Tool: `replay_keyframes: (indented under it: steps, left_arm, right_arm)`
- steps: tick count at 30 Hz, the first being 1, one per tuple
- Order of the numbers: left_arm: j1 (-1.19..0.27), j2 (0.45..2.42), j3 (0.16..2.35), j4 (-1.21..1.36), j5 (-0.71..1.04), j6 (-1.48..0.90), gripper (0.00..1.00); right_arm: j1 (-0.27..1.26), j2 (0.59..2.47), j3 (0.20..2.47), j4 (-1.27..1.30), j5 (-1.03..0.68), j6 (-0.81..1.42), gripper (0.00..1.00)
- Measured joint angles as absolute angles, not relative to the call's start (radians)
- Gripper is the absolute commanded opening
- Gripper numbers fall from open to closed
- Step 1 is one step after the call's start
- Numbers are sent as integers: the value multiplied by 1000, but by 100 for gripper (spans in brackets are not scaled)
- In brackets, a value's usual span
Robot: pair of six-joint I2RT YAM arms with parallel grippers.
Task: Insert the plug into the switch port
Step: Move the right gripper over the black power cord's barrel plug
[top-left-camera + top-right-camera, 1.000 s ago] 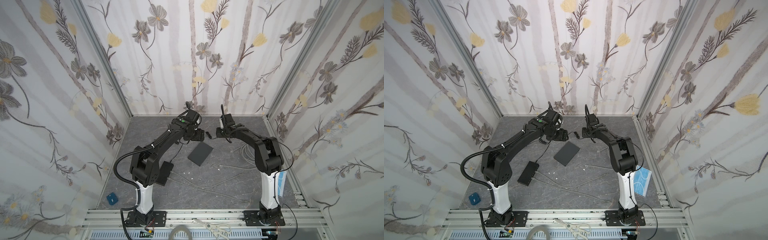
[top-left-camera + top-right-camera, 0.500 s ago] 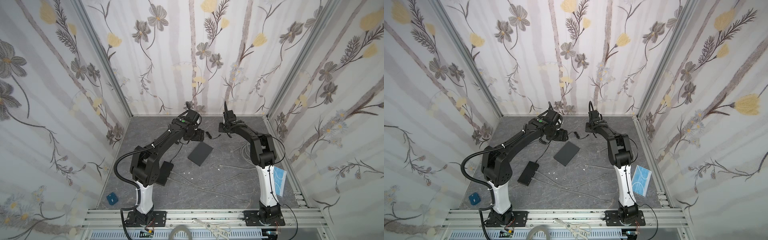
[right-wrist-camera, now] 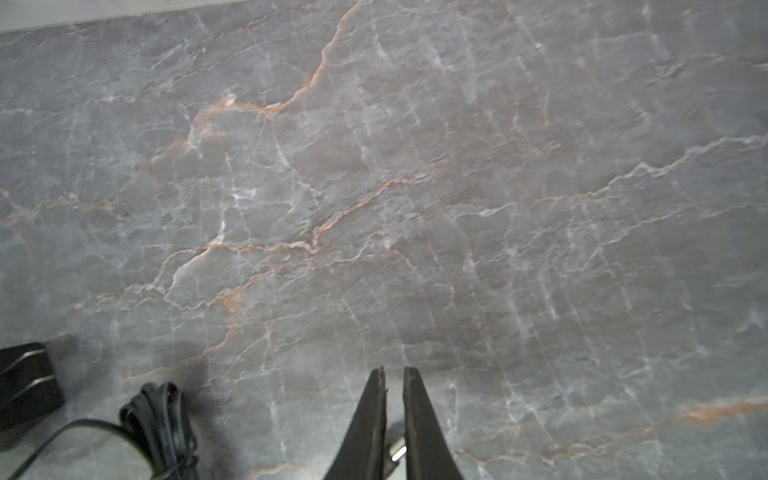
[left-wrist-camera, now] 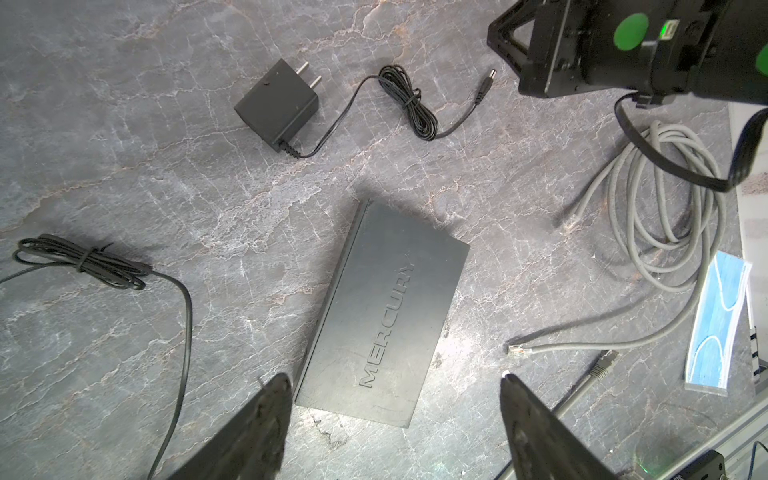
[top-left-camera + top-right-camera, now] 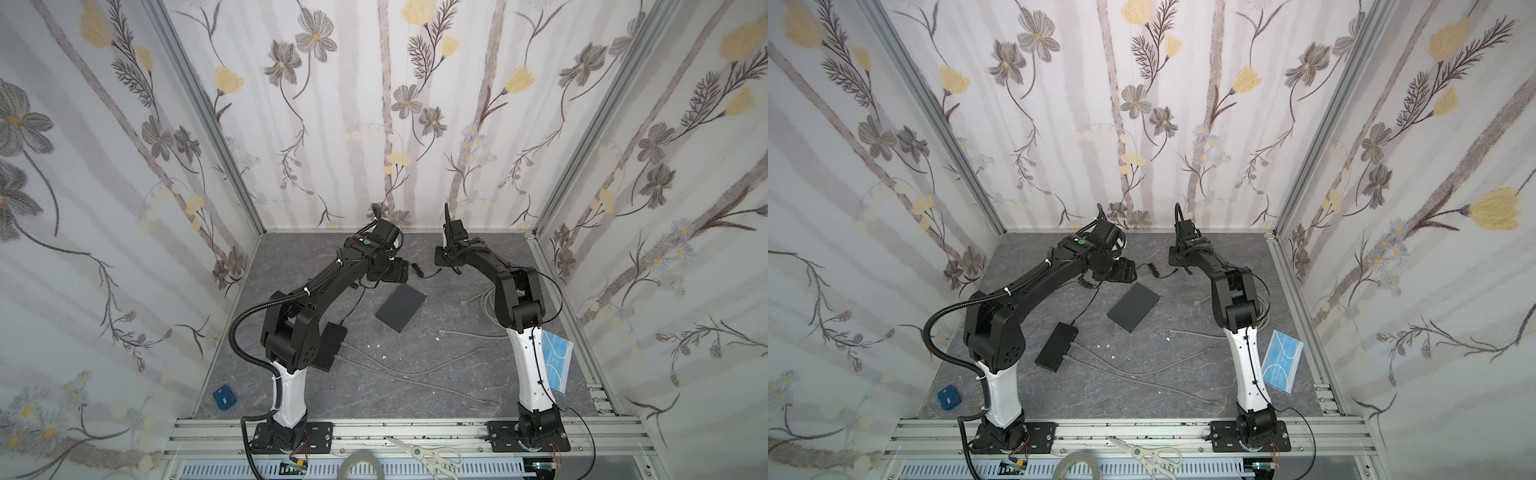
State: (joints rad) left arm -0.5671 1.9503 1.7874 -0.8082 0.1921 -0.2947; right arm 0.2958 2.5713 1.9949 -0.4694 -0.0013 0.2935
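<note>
Plug (image 3: pixel 398 453) lies on the floor by the empty right gripper (image 3: pixel 393 370), arm stretched low; left gripper (image 4: pixel 395 377) hovers over the switch (image 4: pixel 386 299), jaws wide.

The black barrel plug (image 4: pixel 485 86) lies unplugged, apart from the flat black switch (image 4: pixel 382 311), which lies logo-up.

White scissors (image 5: pixel 432 456) lie on the front rail (image 5: pixel 374 430). Beyond its right end lies a blue face mask (image 5: pixel 557 361); beyond its left, a blue box (image 5: pixel 224 398).
</note>
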Motion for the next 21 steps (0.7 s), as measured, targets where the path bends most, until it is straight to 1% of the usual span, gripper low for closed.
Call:
replay_keyframes:
  steps: [15,21]
  left_arm:
    - [-569,1951,1789,-819,191,-291,80]
    - [-574,1955,1791,-823,187,-291,80]
  right_arm:
    - [308,2571,1988,-545,-24,286,16]
    - [315,2524,1895,-518,-39,283,16]
